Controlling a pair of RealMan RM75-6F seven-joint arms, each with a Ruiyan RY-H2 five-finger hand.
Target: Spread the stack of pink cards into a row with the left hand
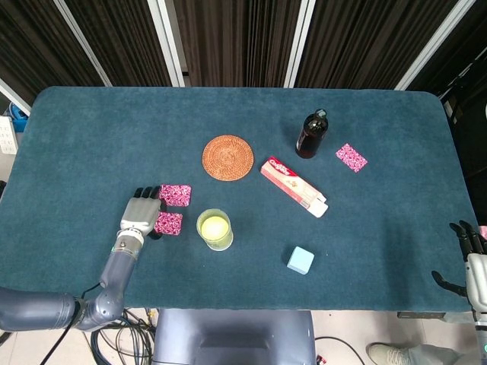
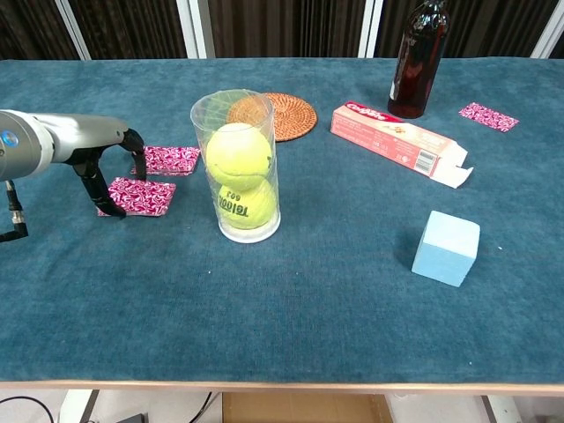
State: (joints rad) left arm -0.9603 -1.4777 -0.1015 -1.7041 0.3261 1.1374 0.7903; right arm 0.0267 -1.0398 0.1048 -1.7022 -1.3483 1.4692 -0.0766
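At near-left of surface (image 1: 91, 137): left hand (image 1: 140, 214), fingers (image 2: 91, 189) pointing forward and pressing on left edge of near card (image 2: 137, 194), holding nothing. Second card (image 2: 167, 159) just beyond, toward far edge; row axis running near-to-far. Right hand (image 1: 470, 261) well apart at right edge, fingers spread.

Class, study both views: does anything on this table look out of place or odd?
One pink card lies alone beside the dark bottle, far from the two near the left hand. The toothpaste box has an open end flap.
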